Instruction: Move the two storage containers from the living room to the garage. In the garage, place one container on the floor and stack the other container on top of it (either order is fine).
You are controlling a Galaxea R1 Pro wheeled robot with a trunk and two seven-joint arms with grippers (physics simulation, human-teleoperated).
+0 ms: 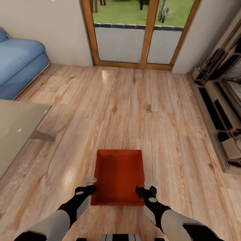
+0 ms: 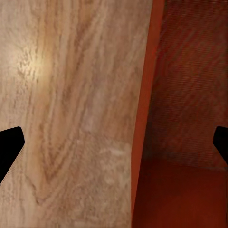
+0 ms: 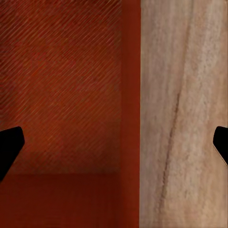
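Observation:
One red-orange storage container [image 1: 117,175] sits on the light wood-plank floor [image 1: 134,110] of the living room, just ahead of me, open side up and empty. My left gripper [image 1: 87,186] hovers over its left wall, open. In the left wrist view the left gripper [image 2: 114,147] straddles that wall [image 2: 145,118], one dark fingertip [image 2: 9,147] over the floor and the other over the box's inside. My right gripper [image 1: 147,187] is open over the right wall. In the right wrist view the right gripper [image 3: 114,147] straddles that wall [image 3: 130,118] of the container [image 3: 61,95].
A blue sofa [image 1: 16,63] stands at the far left, with a grey table [image 1: 16,127] nearer on the left. A wood-framed glass door [image 1: 140,36] is straight ahead. A low shelf unit [image 1: 217,100] runs along the right wall.

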